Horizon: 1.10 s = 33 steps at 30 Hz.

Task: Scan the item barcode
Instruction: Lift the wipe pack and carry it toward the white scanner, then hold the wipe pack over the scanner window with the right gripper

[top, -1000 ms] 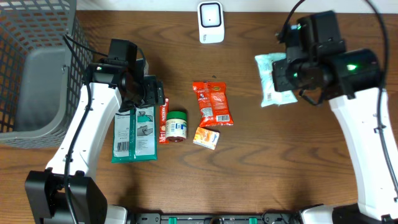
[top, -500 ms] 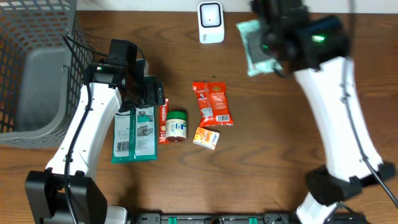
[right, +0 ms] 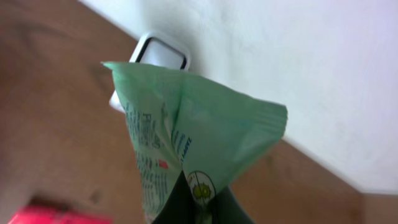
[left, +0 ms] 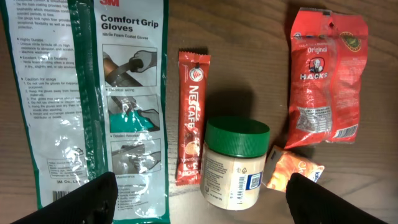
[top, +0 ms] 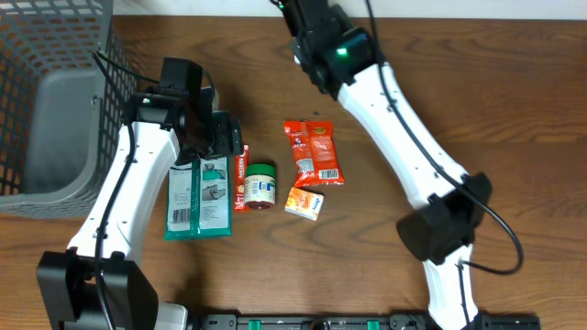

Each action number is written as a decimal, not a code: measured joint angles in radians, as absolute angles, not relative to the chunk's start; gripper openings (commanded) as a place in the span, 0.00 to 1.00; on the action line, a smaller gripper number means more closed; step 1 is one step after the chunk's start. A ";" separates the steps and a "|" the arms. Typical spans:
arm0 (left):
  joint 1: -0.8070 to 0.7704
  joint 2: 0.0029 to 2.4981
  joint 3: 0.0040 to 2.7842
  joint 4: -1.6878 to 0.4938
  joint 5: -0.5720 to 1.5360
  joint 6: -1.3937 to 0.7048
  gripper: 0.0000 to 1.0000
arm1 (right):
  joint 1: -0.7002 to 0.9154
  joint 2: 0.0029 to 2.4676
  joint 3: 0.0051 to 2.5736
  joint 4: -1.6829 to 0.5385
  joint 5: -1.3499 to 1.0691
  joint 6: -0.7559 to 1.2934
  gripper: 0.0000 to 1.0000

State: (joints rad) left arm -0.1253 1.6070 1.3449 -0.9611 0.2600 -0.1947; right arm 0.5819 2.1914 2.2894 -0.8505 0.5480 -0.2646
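As right pincer (right: 198, 210) clamps its end, green packet (right: 186, 124) before scanner (right: 159, 52), left pincer (left: 205, 196) apart.

Wire basket (top: 27, 55), glove pack (left: 93, 106), Nescafe stick (left: 193, 118), green-lidded jar (left: 235, 168), red Hacks bag (left: 326, 78), orange packet (left: 296, 171), perhaps sweets

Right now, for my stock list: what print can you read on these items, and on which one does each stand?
"3M": glove packet.
"Comfort Grip Gloves": same glove packet.
"NESCAFE": stick sachet.
"HACKS": red bag.
"Original": same red bag.
Label of the jar, the orange packet and the glove packet's fine print: too small to read.
Print on the green pouch: blurred, unreadable.
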 measured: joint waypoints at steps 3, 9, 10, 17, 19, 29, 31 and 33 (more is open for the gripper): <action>-0.125 1.607 1.345 -0.961 0.260 -0.195 0.87 | 0.582 2.245 2.289 -0.721 0.576 -0.362 0.01; -0.125 1.607 1.345 -0.962 0.260 -0.195 0.87 | 0.582 2.355 2.290 -0.437 0.603 -0.548 0.01; -0.125 1.607 1.345 -0.962 0.260 -0.195 0.87 | 0.582 2.374 2.290 -0.381 0.604 -0.580 0.01; -0.125 1.607 1.345 -0.961 0.260 -0.195 0.87 | 0.582 2.533 2.290 -0.020 0.647 -0.833 0.01; -0.125 1.607 1.345 -0.961 0.260 -0.195 0.87 | 0.582 2.570 2.290 0.062 0.663 -0.897 0.01; -0.125 1.607 1.345 -0.962 0.260 -0.195 0.87 | 0.575 2.675 2.290 0.208 0.681 -1.038 0.01; -0.125 1.607 1.345 -0.961 0.260 -0.195 0.87 | 0.574 2.683 2.290 0.189 0.682 -1.038 0.01; -0.125 1.607 1.345 -0.961 0.260 -0.195 0.87 | 0.574 2.688 2.290 0.150 0.682 -1.037 0.01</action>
State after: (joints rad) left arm -0.1253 1.6070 1.3449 -0.9611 0.2600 -0.1947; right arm 0.5735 2.6877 2.2898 0.1505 0.6823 -1.0370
